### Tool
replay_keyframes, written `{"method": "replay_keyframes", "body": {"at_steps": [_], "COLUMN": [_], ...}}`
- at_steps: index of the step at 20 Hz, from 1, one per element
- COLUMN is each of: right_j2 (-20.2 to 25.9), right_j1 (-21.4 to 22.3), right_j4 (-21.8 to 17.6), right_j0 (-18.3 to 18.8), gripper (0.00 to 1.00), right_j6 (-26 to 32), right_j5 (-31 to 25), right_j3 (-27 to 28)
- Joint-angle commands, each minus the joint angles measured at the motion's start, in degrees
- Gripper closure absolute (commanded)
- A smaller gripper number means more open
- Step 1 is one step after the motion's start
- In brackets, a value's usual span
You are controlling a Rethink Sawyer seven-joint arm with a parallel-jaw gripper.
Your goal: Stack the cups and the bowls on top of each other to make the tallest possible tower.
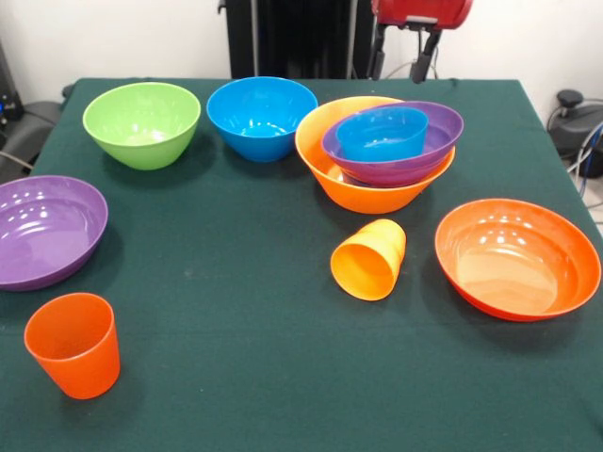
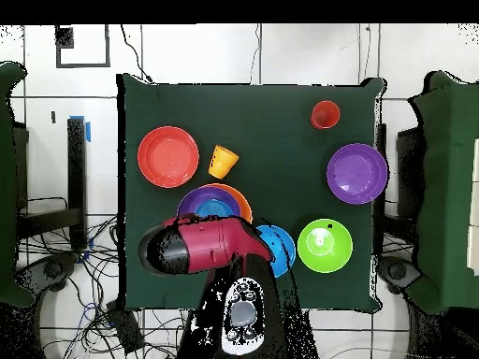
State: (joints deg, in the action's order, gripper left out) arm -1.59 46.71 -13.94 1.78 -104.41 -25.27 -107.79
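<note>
Arm (image 2: 210, 245) is hanging over the table's (image 1: 254, 377) robot-side edge, above the tower (image 1: 386, 151); gripper (image 1: 426, 52) showing two dark fingers, spread wide open. Tower is sitting as yellow-orange bowl (image 1: 367, 193) holding a tilted purple bowl (image 1: 433, 141) with a small blue bowl (image 1: 382, 134) inside. Yellow cup (image 1: 369, 259) is lying on its side before it; red cup (image 1: 73, 344) is standing upright, well apart.

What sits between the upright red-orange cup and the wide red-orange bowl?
In the front view, between the red-orange cup and red-orange bowl, only the tipped yellow-orange cup lies on the green cloth.
</note>
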Motion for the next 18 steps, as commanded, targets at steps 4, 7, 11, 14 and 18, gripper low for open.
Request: {"method": "replay_keyframes", "body": {"at_steps": [4, 7, 11, 14, 18], "right_j2": [6.0, 5.9, 5.9, 6.1, 6.2], "right_j1": [-1.7, -1.9, -2.3, -1.8, -1.1], "right_j4": [1.0, 0.6, -0.1, 0.1, 0.3], "right_j0": [1.3, 1.3, 1.4, 1.7, 1.9], "gripper": [0.00, 0.00, 0.00, 0.00, 0.00], "right_j6": [-2.4, -2.4, -2.1, -1.9, -1.5], "right_j5": [-3.0, -2.5, -1.7, -2.1, -3.4], "right_j3": [0.6, 0.5, 0.6, 0.3, 0.4]}}
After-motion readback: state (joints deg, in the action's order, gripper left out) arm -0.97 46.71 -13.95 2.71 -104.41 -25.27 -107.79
